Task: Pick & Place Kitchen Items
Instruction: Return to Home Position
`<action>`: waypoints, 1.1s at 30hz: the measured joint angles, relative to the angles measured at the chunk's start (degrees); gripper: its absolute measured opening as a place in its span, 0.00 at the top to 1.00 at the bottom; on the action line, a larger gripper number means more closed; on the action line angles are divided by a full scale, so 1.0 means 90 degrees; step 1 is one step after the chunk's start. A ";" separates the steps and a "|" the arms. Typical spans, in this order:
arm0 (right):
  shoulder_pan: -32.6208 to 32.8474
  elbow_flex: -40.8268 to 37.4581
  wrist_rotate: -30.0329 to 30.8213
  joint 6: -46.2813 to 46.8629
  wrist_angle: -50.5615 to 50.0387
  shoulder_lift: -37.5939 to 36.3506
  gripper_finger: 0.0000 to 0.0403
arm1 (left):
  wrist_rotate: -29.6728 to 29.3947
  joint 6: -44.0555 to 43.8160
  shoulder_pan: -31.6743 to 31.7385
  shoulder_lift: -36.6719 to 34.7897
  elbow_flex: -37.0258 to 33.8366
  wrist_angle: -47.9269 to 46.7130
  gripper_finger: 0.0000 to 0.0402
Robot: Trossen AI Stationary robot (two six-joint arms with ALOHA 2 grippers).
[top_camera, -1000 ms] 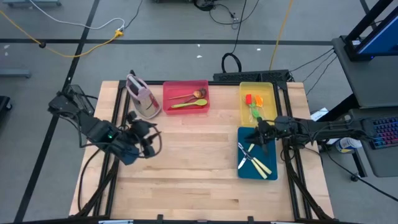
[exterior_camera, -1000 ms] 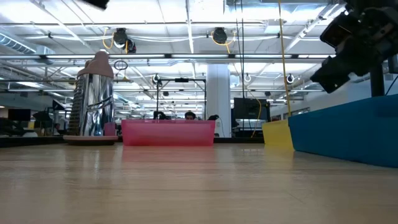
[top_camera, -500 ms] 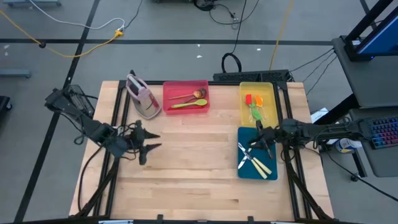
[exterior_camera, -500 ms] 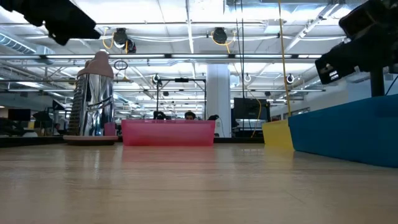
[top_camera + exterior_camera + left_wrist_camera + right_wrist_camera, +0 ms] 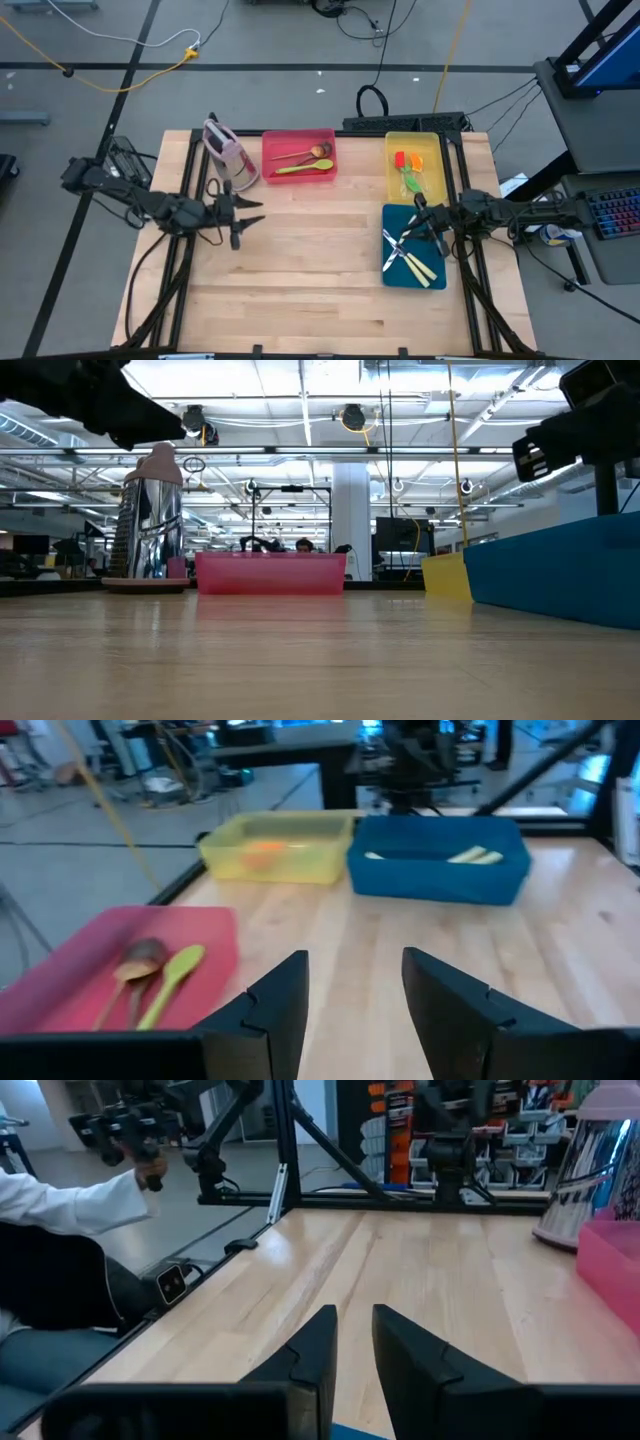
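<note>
- While settling toward rest: left claw, lower than a second ago and now levelled to point across the table, fingers partly open, nothing between them.
- Near that claw, off to one side: container, upright.
- Farther ahead of left claw, well apart: red tray, spoons lying inside.
- Just beside right claw: yellow tray, spatulas inside.
- Directly beneath right claw: blue tray, knives crossed inside.
- Above that tray: right claw, drawn back a little since a second ago, fingers a narrow gap apart, gripping nothing.
- Judging by this: no utensil seen on bare table, sorting seemingly done, only the retreat of both arms remaining.
</note>
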 joint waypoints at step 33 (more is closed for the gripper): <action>-0.0005 0.0000 -0.1130 -0.0235 -0.1266 -0.1461 0.85 | 0.0139 0.0867 0.0476 -0.4166 -0.1686 -0.0713 0.58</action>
